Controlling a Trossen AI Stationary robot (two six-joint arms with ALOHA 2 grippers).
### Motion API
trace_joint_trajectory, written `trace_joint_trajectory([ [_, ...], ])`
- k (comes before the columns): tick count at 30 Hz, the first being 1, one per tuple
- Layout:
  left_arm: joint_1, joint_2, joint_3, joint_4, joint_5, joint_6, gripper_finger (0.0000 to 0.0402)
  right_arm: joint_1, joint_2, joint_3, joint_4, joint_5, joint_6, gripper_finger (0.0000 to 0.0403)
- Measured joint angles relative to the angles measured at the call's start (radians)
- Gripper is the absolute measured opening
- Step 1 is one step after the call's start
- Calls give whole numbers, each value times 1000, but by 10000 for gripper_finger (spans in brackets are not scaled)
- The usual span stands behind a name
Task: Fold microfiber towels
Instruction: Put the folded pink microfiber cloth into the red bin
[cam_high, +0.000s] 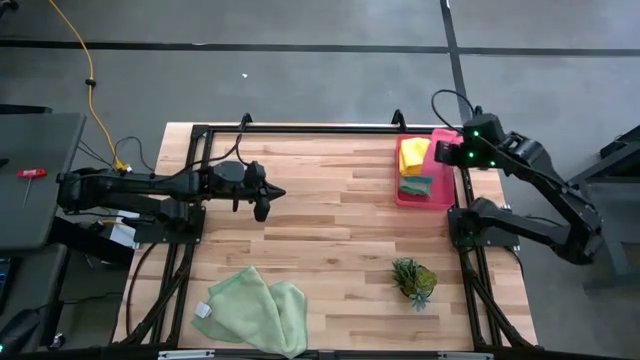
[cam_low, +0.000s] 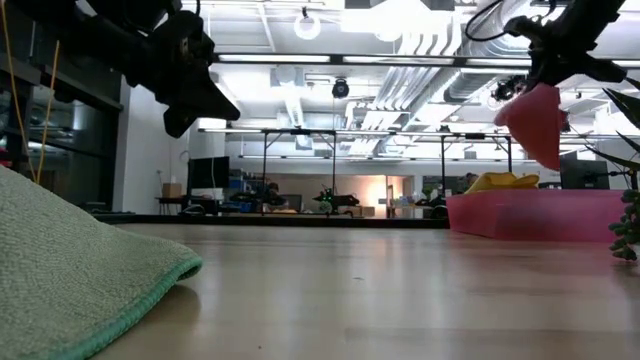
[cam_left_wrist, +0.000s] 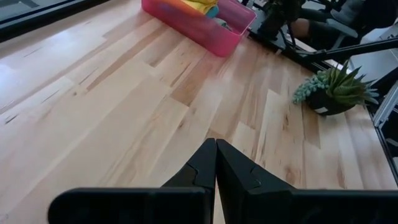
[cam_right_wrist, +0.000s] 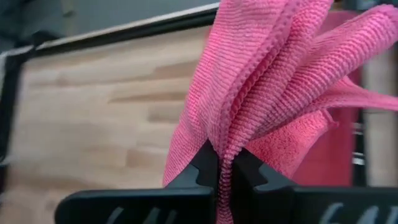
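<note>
Pink towel (cam_right_wrist: 261, 93) hangs pinched in the right claw (cam_right_wrist: 224, 163) above the tray (cam_high: 440, 196) at the counter's (cam_high: 330, 230) two o'clock corner.

Yellow towel (cam_high: 413, 154) and teal towel (cam_high: 416, 185) lie in the tray; one green towel lies crumpled at seven o'clock. The left claw (cam_left_wrist: 215, 163), shut on nothing, hovers over the counter near ten o'clock. A plant (cam_high: 414, 280) stands at five o'clock.
</note>
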Motion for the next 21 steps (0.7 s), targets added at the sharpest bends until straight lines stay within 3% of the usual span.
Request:
trace_joint_trajectory([
  [5,-3,0,0,0,0,0,0,74,-16,0,-98,193,138,0],
  [13,-3,0,0,0,0,26,0,383,-18,0,-198,437,488,0],
  [17,-2,0,0,0,0,27,0,512,40,0,-218,555,649,0],
  [21,-2,0,0,-1,1,27,0,594,125,0,-218,608,718,0],
])
